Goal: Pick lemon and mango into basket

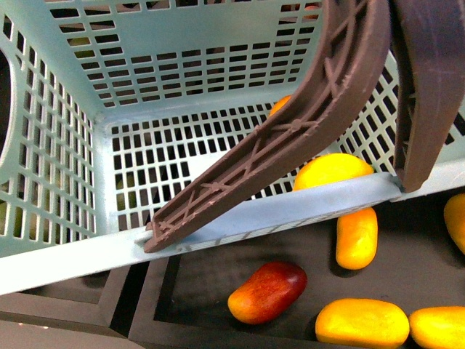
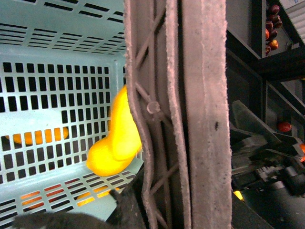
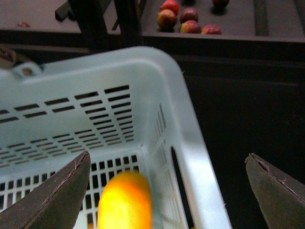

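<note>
The light teal basket (image 1: 240, 218) fills the front view, its two brown handles (image 1: 305, 116) raised. My left gripper (image 2: 152, 214) is shut on the handles (image 2: 190, 114); only its dark fingers (image 2: 125, 210) show. The right gripper (image 3: 167, 195) hangs open over the basket's corner (image 3: 157, 71), nothing between its fingers (image 3: 52, 200). Below it, inside the basket, is a blurred yellow-orange fruit (image 3: 125, 200), which also shows against the slotted wall (image 2: 116, 143) and behind the near rim (image 1: 330, 171). It looks long like the mango. I cannot pick out the lemon.
Under the basket is a dark tray (image 1: 203, 269) with loose fruit: a long yellow-orange one (image 1: 357, 236), a red-and-yellow mango (image 1: 267, 291) and yellow ones (image 1: 362, 322) at the front right. Dark shelving (image 2: 267, 71) and a tray of red fruit (image 3: 188, 19) stand beyond.
</note>
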